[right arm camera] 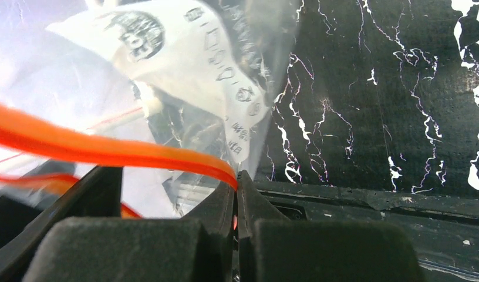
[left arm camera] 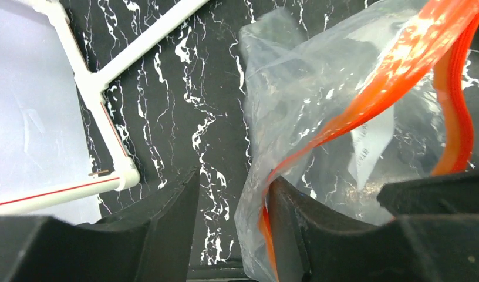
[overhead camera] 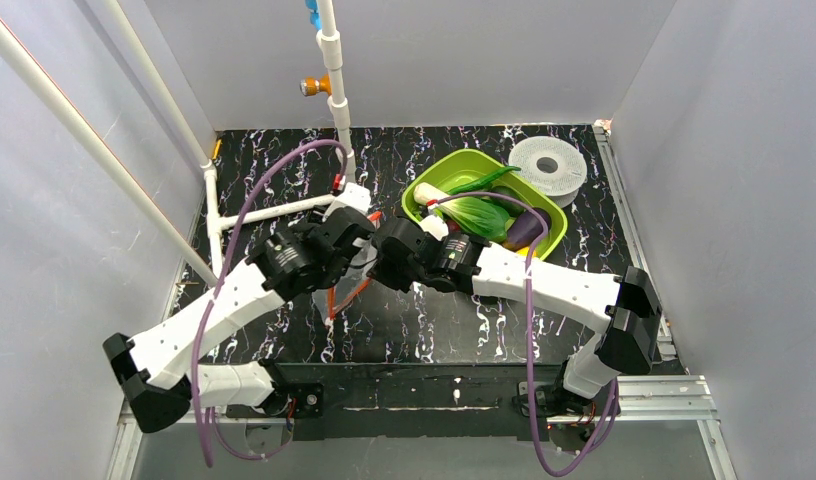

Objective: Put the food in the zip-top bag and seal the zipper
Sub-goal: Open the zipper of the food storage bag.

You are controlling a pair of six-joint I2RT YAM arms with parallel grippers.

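The clear zip-top bag (overhead camera: 350, 272) hangs between my two grippers at the table's middle. Its red-orange zipper (left arm camera: 395, 76) curves across the open mouth. My right gripper (right arm camera: 237, 176) is shut on the zipper (right arm camera: 108, 150), the strip pinched at its fingertips. My left gripper (left arm camera: 234, 179) stands open, with the bag's (left arm camera: 319, 100) edge and zipper lying against the inside of its right finger; a gap shows to the left finger. The food stays in the lime-green tray (overhead camera: 464, 160): bok choy (overhead camera: 479, 215), purple eggplant (overhead camera: 524, 230), long green pepper (overhead camera: 484, 180). I see no food inside the bag.
A white perforated disc (overhead camera: 547, 165) lies behind the tray at the back right. A white pipe frame (overhead camera: 274, 210) crosses the left side of the table, with an upright pipe and an orange knob (overhead camera: 312, 86) at the back. Grey walls enclose the table.
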